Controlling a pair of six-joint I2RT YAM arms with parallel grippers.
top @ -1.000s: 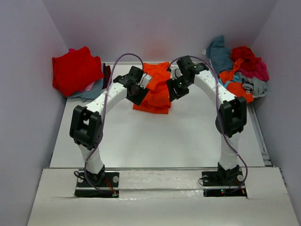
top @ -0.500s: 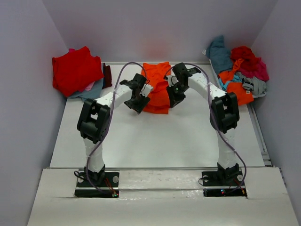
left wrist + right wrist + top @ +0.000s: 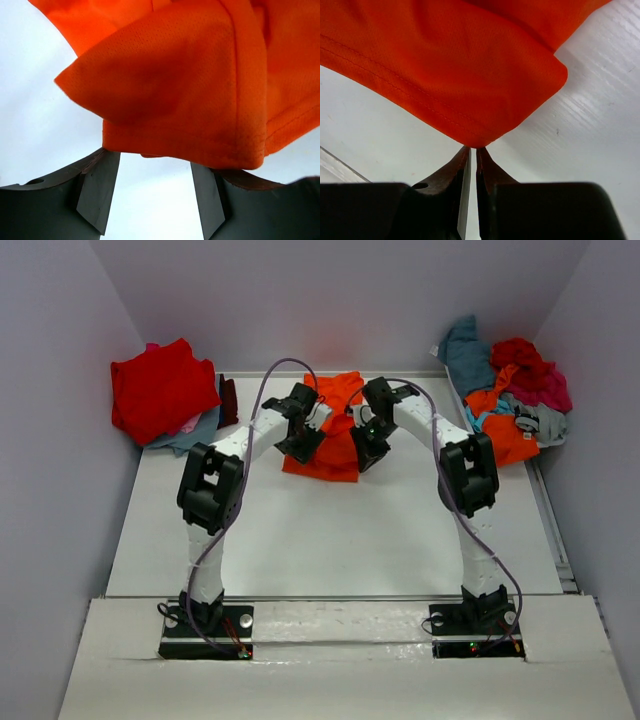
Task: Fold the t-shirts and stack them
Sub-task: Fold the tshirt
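Orange t-shirt (image 3: 335, 448): left fingers (image 3: 97, 192) spread wide at its hem, right fingers (image 3: 447, 175) pinching its corner.

The top camera sits high up behind the arms and looks down on the whole counter (image 3: 300, 530). The wrist cameras look out past the left gripper (image 3: 155, 162) and right gripper (image 3: 472, 149), very close to the orange shirt (image 3: 175, 85). All three views show that shirt.
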